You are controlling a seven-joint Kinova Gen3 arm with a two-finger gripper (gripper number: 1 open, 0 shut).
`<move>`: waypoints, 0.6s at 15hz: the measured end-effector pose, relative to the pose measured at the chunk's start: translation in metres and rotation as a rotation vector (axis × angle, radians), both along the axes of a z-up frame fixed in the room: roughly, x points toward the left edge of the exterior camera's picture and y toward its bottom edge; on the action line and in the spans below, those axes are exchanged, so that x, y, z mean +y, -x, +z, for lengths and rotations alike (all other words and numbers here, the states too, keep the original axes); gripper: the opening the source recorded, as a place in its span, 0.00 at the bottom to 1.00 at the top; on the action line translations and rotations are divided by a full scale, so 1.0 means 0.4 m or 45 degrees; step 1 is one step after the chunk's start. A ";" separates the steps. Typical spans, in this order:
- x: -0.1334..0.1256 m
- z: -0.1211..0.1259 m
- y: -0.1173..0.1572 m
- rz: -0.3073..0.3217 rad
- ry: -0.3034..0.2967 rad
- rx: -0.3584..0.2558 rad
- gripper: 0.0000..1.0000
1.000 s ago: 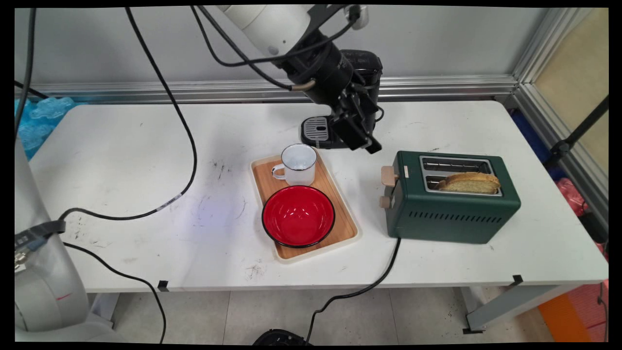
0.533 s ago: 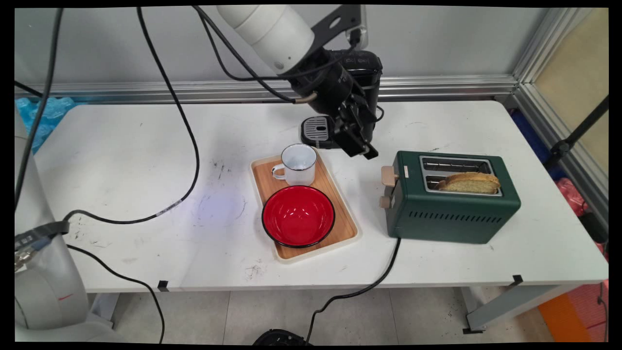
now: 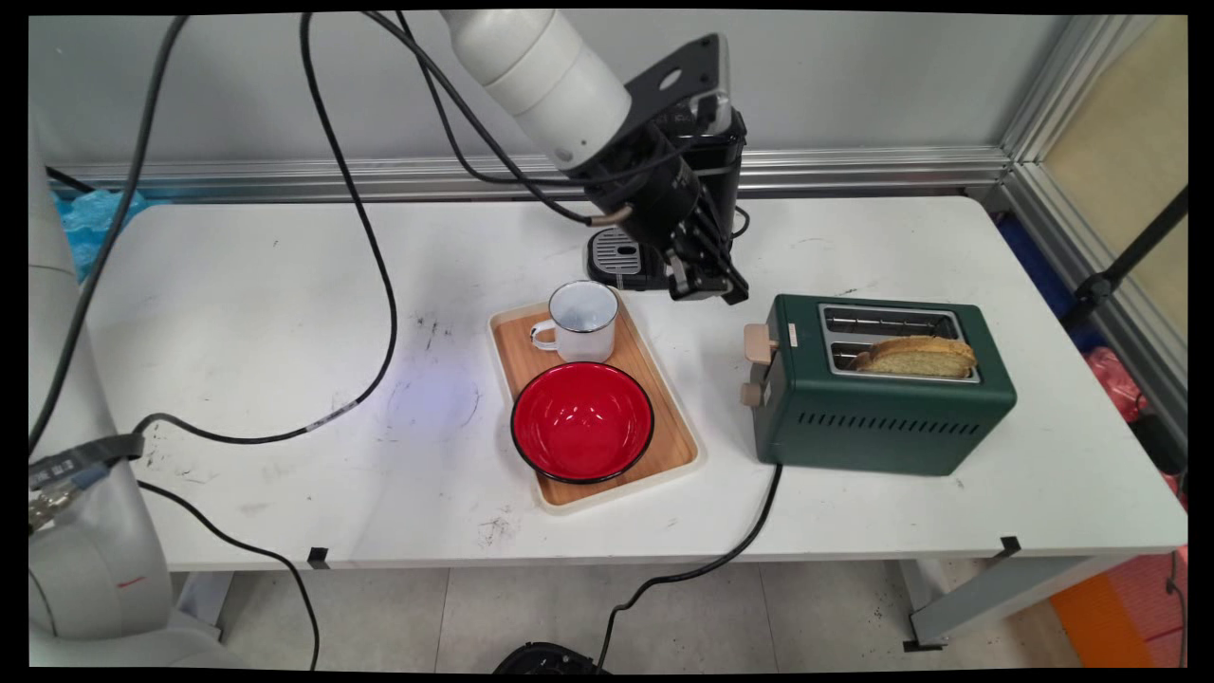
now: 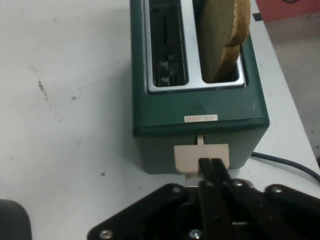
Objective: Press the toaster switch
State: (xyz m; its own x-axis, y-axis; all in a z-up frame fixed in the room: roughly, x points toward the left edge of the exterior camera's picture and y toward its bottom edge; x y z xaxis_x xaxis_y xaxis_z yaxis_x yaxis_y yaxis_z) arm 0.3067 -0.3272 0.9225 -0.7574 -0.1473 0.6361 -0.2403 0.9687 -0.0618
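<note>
- Grey wall panels and an aluminium rail back my white tabletop (image 3: 237,313), scuffed with dark marks, with black cables (image 3: 375,247) draped across its left half.
- Over the last second I see the black two-finger gripper (image 3: 707,285) has drawn down and tilted toward the dark green two-slot toaster (image 3: 882,389). It now hangs off the toaster's left end, above the tabletop and not touching it.
- From the hand view, the jaws are pressed together, holding nothing. They point straight at the toaster's beige lever tab (image 4: 201,156), which looks near but not touched, though I cannot be sure of the gap.
- That shift puts the lever end of the toaster closest to the hand, rather than the mug or the bowl.
- A browned slice of bread (image 3: 915,356) stands up in the toaster's nearer slot, sticking well out above the rim; the farther slot is bare.
- The toaster's other beige knob (image 3: 750,394) sits below the lever on the same end, and its black power cord (image 3: 702,560) runs off the front edge of the tabletop.
- Behind the gripper stands a black coffee machine (image 3: 707,161) with a metal drip grille (image 3: 617,249), partly hidden by the arm.
- Left of the hand lies a wooden tray with a cream rim (image 3: 678,432), carrying a white enamel mug (image 3: 580,321) and a red bowl with a black rim (image 3: 582,420), which sit just beside each other.
- Nothing lies between the jaws and the toaster's lever end; the tray is off to the side.
</note>
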 end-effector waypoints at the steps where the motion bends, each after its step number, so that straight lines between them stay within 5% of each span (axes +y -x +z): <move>1: -0.002 -0.007 0.005 -0.004 -0.001 -0.002 0.00; 9: -0.016 -0.065 0.052 -0.030 -0.020 -0.019 0.00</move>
